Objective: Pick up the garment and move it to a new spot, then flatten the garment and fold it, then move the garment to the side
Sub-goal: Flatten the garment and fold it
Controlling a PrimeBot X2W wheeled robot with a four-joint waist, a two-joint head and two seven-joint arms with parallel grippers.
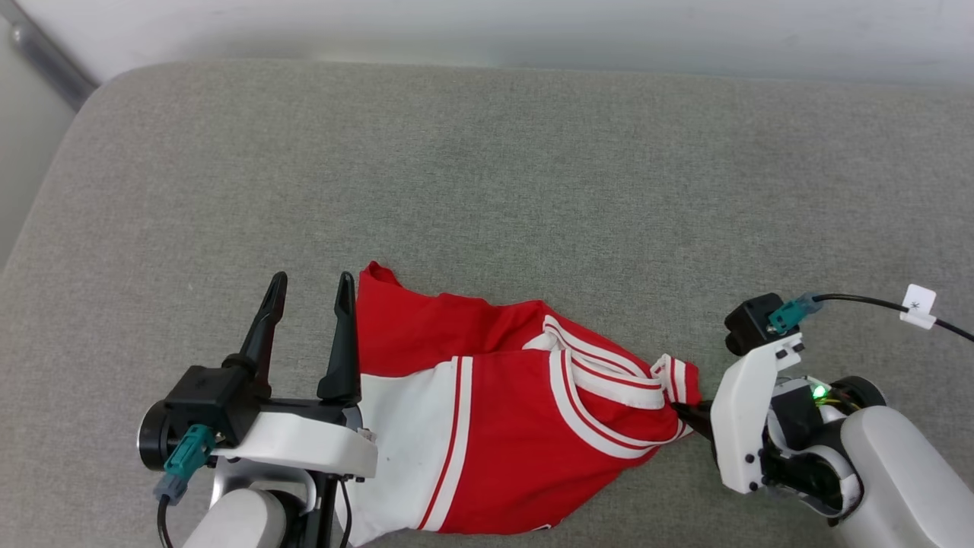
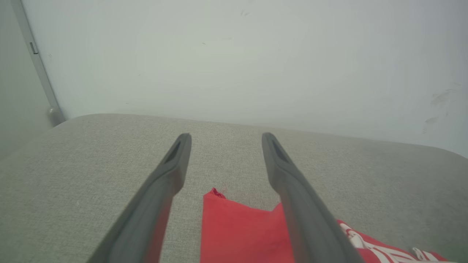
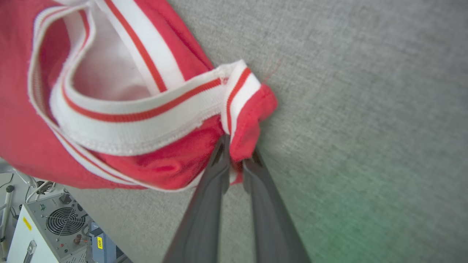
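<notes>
- The garment [image 1: 494, 426] lies crumpled on the near part of the grey bench [image 1: 487, 167], between our two tools. Its near edge lies mostly just above the bottom of the head view.
- Its red body is bunched. A white sleeve [image 1: 403, 411] with red stripes lies on its left part, and the striped collar [image 1: 601, 380] sits toward its right end.
- Our left tool [image 1: 313, 278] stands open, its fingers spread wide and pointing far, with nothing between them.
- In the head view its right finger overlaps the garment's left edge. We cannot tell whether they touch.
- In the left wrist view, a red corner of the garment [image 2: 234, 233] shows low between the left tool's [image 2: 226, 136] fingers, with the bench [image 2: 73, 164] around it.
- Our right tool [image 1: 677, 409] reaches in from the right, its fingers pointing left. It is closed on a red fold at the garment's right tip, just beside the striped trim.
- The right wrist view shows that fold of the garment [image 3: 164, 171] pinched between the right tool's [image 3: 238, 155] fingertips. The collar [image 3: 146, 120] gapes open beside it and shows a pale inside.
- A black cable [image 1: 867, 302] with a white tag runs off the right wrist.
- A pale wall [image 2: 234, 54] rises beyond the bench's far edge.
- A white machine [image 3: 62, 221] with a fan grille stands past the bench's edge, in the lower left corner of the right wrist view.
</notes>
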